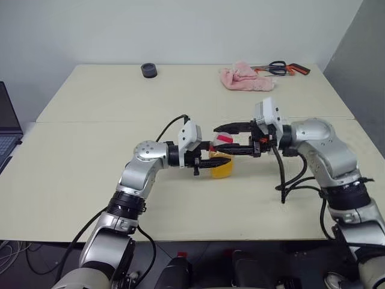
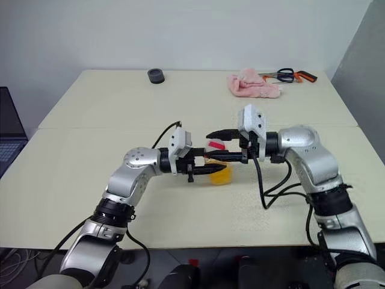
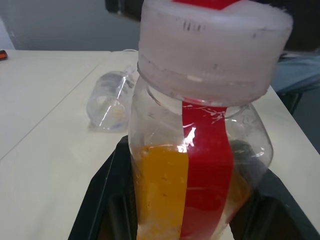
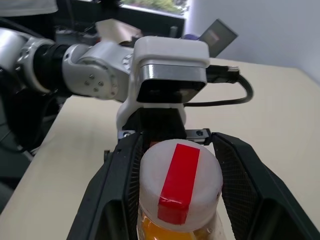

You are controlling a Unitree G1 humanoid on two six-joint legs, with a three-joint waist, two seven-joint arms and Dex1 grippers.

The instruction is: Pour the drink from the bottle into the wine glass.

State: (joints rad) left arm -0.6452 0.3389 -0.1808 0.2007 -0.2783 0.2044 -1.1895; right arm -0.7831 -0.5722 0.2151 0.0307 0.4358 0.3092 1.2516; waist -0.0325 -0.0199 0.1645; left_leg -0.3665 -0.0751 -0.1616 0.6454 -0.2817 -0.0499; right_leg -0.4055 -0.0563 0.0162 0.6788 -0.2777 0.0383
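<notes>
The bottle [image 1: 223, 167], clear plastic with a red stripe, stands upright just above the table's middle, its lower half filled with orange drink [image 3: 160, 190]. My left gripper [image 1: 218, 161] reaches in from the left and is shut on the bottle's body, its black fingers [image 3: 100, 200] on both sides. My right gripper [image 1: 224, 138] comes level from the right and is shut on the white-and-red cap [image 4: 180, 185], with its fingers [image 4: 120, 190] pressed to both sides of it. The wine glass [image 3: 107, 102] is a clear rounded bowl on the table beyond the bottle; its stem is hidden.
At the back right of the table [image 1: 90, 180] lie a pink cloth [image 1: 245, 78] and scissors [image 1: 278, 67]. A small black round object [image 1: 149, 70] sits at the back centre. A laptop [image 1: 6, 129] stands off the left edge.
</notes>
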